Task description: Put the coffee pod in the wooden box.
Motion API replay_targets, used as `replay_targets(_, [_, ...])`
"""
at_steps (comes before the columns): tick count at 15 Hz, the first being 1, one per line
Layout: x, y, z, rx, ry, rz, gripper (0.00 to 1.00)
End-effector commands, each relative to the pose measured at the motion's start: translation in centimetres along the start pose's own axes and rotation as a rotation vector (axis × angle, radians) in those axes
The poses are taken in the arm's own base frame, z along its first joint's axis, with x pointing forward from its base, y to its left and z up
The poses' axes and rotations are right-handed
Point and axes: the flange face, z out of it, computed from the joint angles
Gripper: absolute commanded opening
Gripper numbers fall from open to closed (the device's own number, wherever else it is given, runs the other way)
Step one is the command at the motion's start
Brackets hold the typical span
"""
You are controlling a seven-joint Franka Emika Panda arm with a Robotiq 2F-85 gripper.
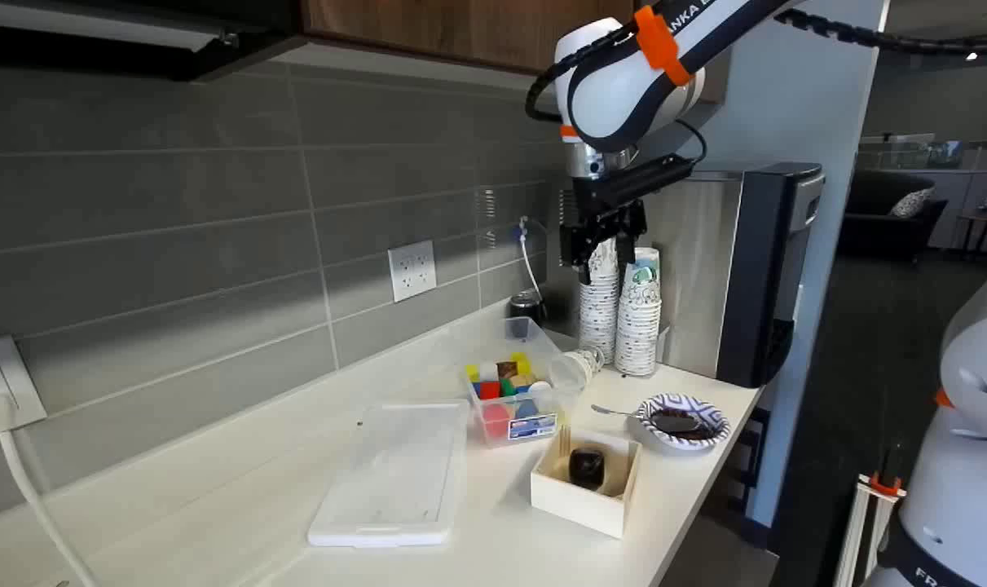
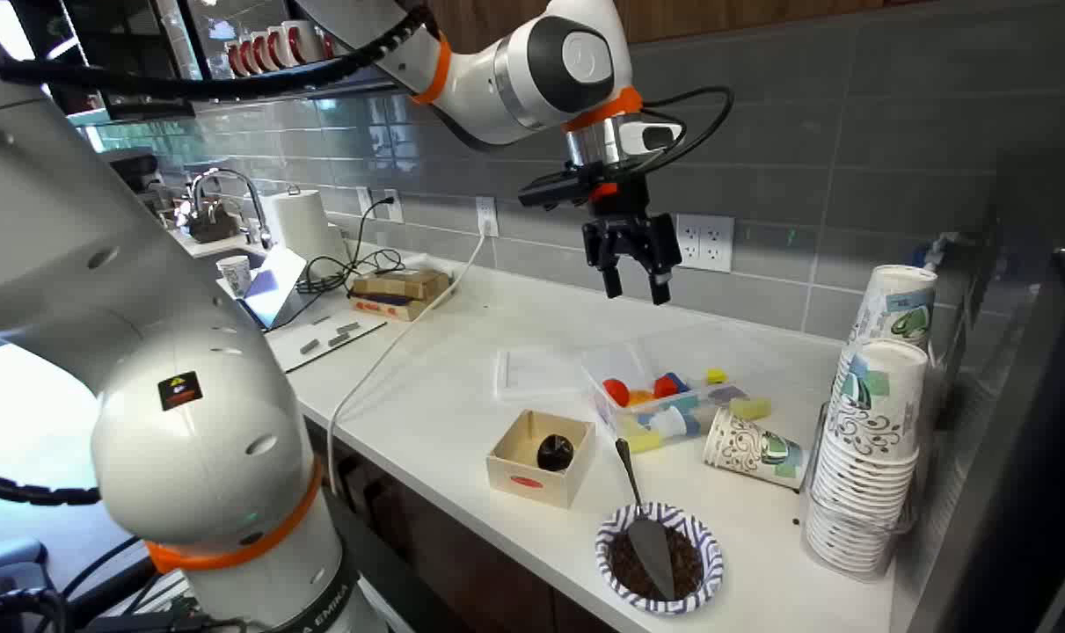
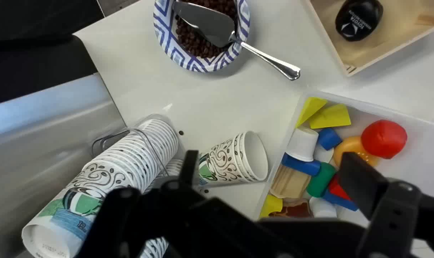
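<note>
My gripper (image 3: 270,157) is open and empty. It hovers high above the counter in both exterior views (image 1: 605,265) (image 2: 636,287). In the wrist view its fingers straddle the fallen cups and part of the clear tub (image 3: 423,143). In that tub a white cup-shaped piece, which looks like a coffee pod (image 3: 303,144), lies among coloured pieces; it also shows in an exterior view (image 2: 670,422). The wooden box (image 3: 405,30) stands beside the tub in both exterior views (image 1: 573,503) (image 2: 528,485). It holds a black ball (image 3: 358,18) with white lettering.
A patterned bowl (image 3: 166,37) of brown beans with a metal server (image 3: 206,23) stands near the counter edge. Tall cup stacks (image 2: 862,492) and fallen cups (image 2: 752,448) lie beside a steel machine (image 1: 697,269). A white lid (image 1: 395,473) lies by the tub.
</note>
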Motion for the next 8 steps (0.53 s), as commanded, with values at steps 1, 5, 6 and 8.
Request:
replay_targets(1, [0.0, 0.0, -0.1, 0.000, 0.000, 0.000, 1.00])
replay_targets(5, [0.2, -0.6, 0.4, 0.016, -0.006, -0.023, 1.00])
replay_targets(6, [0.1, -1.7, 1.1, 0.060, -0.013, -0.077, 1.00])
replay_targets(8, [-0.2, -4.2, 2.4, 0.127, 0.003, -0.166, 1.00])
